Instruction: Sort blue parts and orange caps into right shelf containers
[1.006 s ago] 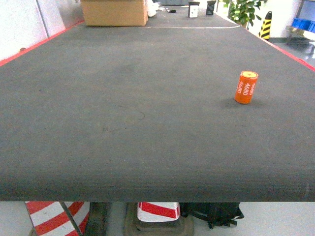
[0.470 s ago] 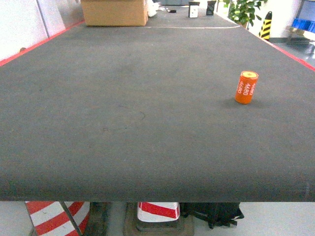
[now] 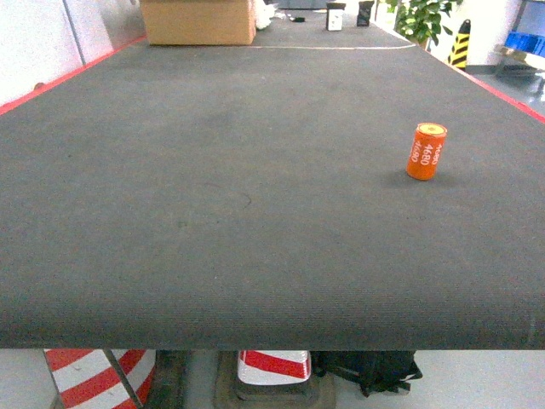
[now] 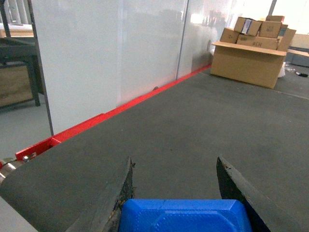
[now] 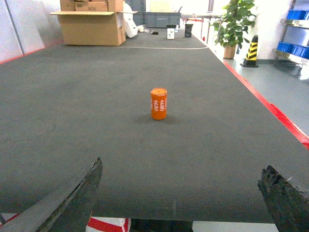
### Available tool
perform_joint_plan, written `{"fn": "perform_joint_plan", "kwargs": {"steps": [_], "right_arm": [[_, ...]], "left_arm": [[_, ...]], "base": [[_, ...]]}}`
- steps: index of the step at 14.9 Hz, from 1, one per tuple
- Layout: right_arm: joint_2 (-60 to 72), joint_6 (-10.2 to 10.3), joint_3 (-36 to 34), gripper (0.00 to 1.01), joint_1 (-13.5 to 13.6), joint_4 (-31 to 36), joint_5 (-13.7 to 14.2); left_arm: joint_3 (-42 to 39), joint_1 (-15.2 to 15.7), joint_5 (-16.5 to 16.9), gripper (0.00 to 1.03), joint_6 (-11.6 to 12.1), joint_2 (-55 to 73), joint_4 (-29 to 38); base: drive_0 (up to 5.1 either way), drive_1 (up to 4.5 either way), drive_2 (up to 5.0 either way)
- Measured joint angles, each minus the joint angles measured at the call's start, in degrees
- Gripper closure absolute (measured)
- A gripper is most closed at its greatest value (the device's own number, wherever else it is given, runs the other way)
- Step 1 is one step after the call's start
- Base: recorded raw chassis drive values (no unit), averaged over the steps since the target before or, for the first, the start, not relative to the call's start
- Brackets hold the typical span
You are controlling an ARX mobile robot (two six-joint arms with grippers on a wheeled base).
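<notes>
We've got one battery cell [image 3: 426,151] standing upright on the table [image 3: 213,213], well ahead of our wide-open right gripper [image 5: 181,193], so we should come in level and centred, while the left gripper [image 4: 174,191] holds a blue part [image 4: 186,216].

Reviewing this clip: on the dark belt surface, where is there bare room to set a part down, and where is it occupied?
Nearly all of the dark belt surface is bare: the whole stretch left of the orange battery cell up to the red edge strip, and the near strip before the front edge. Occupied: the cell's spot on the right, and the far end by the cardboard box.
</notes>
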Motion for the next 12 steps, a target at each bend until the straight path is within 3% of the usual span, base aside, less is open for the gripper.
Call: {"fn": "perform_joint_plan", "kwargs": {"steps": [11, 12], "right_arm": [[0.0, 0.0, 0.0, 0.03, 0.0, 0.0, 0.0], [0.0, 0.0, 0.0, 0.03, 0.0, 0.0, 0.0]], "left_arm": [[0.46, -1.92, -0.48, 0.62, 1.53, 2.69, 3.63], [1.14, -0.72, 4.57, 0.62, -0.17, 0.98, -3.74]], "base": [[0.0, 0.0, 0.0], [0.0, 0.0, 0.0]]}}
